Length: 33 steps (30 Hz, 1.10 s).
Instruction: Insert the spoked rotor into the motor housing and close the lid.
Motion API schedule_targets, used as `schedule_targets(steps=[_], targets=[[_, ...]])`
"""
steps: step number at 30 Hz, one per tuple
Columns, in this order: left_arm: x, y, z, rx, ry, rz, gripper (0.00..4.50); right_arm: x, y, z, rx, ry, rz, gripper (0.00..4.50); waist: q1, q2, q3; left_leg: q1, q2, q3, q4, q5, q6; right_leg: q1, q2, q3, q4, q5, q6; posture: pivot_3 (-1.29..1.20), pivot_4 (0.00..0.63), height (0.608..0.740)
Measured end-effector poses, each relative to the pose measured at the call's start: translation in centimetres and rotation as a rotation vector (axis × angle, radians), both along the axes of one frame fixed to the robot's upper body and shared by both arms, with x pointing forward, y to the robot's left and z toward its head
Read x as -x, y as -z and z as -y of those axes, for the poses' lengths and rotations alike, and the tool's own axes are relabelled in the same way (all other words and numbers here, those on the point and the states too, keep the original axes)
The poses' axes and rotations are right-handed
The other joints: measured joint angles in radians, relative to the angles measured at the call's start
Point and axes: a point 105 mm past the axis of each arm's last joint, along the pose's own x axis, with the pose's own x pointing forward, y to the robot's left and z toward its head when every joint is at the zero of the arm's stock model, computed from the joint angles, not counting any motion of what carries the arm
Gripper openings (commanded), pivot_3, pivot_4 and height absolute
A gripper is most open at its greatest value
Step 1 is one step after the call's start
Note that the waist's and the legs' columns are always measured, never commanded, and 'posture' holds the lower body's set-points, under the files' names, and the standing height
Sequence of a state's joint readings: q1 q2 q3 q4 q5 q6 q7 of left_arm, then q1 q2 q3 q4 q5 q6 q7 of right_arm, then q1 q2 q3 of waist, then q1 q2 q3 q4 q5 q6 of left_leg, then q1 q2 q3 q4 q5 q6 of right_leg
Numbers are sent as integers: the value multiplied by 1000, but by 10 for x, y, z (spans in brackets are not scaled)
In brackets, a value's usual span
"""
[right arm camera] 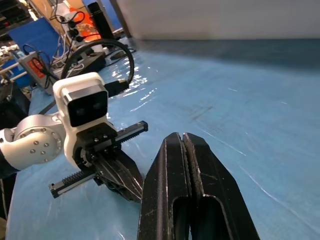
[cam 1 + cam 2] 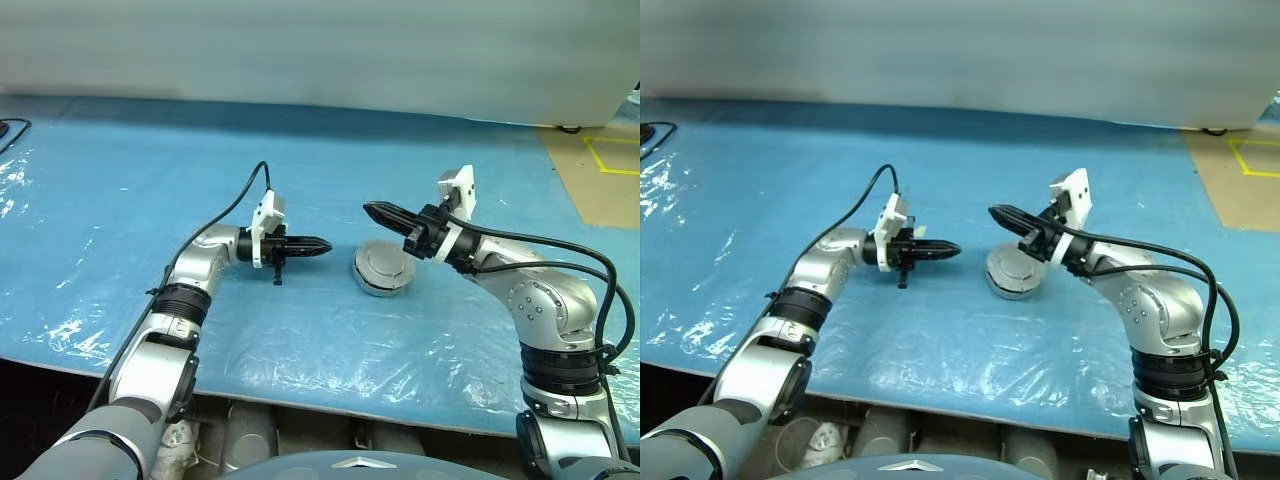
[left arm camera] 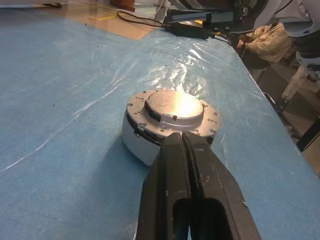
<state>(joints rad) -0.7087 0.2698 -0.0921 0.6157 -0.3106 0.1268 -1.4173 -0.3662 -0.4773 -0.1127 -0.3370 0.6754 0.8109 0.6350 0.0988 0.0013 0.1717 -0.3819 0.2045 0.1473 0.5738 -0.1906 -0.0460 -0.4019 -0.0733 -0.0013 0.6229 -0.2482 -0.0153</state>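
Both grippers, left (image 2: 318, 244) and right (image 2: 378, 211), I read as closed and empty, flanking the motor housing (image 2: 382, 269) on the blue sheet (image 2: 120, 200), lid (image 3: 174, 106) apparently seated; next I would check its fit.

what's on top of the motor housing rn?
The flat round silver lid sits plain face up on the squat round metal motor housing, which rests on the blue sheet. Anything inside is covered.

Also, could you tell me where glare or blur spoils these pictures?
Left wrist view: a bright glare washes out the top of the lid and streaks the blue sheet behind it. Left eye view: the far wall is soft; sheet wrinkles glint near the front edge.
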Motion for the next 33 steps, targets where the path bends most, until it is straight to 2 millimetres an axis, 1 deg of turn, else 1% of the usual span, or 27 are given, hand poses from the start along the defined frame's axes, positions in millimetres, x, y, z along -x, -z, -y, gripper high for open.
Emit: schedule_targets(steps=[2, 5, 7, 11, 13, 14, 16, 25, 28, 30, 31, 33], targets=[[0, 0, 0, 2, 0, 5, 0, 1, 13, 8, 74, 35, -10, 610, 2, 0, 0, 0, 0, 0, 0, 0, 0, 0, 0, -1, 0, 0, 0, 0, 150, 740], [1, 0, 0, 6, 0, 16, 0, 7, 44, 15, 171, 57, -60, 1607, 1, 0, 0, 0, 0, 0, -1, 0, 0, 0, 0, -1, -1, 0, 0, 0, 150, 740], [1, -1, 1, 6, 1, 24, 0, 11, 55, 15, 198, 50, -77, 2275, -3, 0, 0, 0, 0, 0, -1, 0, -1, 0, 0, 0, 0, 0, 0, 0, 150, 740], [3, 1, 1, 0, 7, 45, 0, 15, 65, 17, 204, 70, -82, 3633, -4, 0, 0, 2, 0, 0, -1, -2, -3, 1, 0, 1, 0, 0, 0, 0, 150, 740], [4, 4, 1, -7, 6, 48, 0, 16, 67, 16, 192, 76, -81, 4346, -3, 0, 0, 2, 0, 0, -1, -2, -3, 1, 0, 1, 0, 0, 0, 0, 150, 740], [4, 5, 1, -11, 9, 57, 0, 16, 67, 16, 197, 85, -76, 4432, -3, 0, 0, 2, 0, 0, 0, -2, -3, 1, 0, 1, 0, 0, 0, 0, 150, 740], [5, 6, 2, -20, 13, 68, 0, 16, 72, 16, 225, 98, -74, 4432, -2, 0, 0, 2, 0, 0, 0, -2, -3, 1, 0, 1, 0, 0, 0, 0, 150, 740], [9, 18, -2, -40, -10, 91, 0, 13, 77, 13, 316, 100, -2, 4432, -3, 0, 0, 2, 0, 0, 0, -2, -3, 1, 0, 1, 0, 0, 0, 0, 150, 740], [8, 21, -3, -43, -23, 84, 0, 12, 79, 11, 351, 102, 36, 3849, -3, 0, 0, 2, 0, 0, 0, -2, -3, 1, 0, 1, 0, 0, 0, 0, 150, 740], [8, 21, -3, -44, -31, 86, 0, 11, 80, 11, 370, 112, 57, 3170, -3, 0, 0, 2, 0, 0, 0, -2, -3, 1, 0, 1, 0, 0, 0, 0, 150, 740], [7, 20, -4, -46, -34, 90, 0, 11, 80, 10, 374, 111, 65, 2964, -4, 0, 0, 2, 0, 0, -1, -2, -3, 1, 0, 1, 0, 0, 0, 0, 150, 740], [7, 20, -5, -47, -37, 95, 0, 12, 81, 9, 377, 114, 75, 2964, -4, 0, 0, 2, 0, 0, -1, -2, -3, 1, 0, 1, 0, 0, 0, 0, 150, 740]])
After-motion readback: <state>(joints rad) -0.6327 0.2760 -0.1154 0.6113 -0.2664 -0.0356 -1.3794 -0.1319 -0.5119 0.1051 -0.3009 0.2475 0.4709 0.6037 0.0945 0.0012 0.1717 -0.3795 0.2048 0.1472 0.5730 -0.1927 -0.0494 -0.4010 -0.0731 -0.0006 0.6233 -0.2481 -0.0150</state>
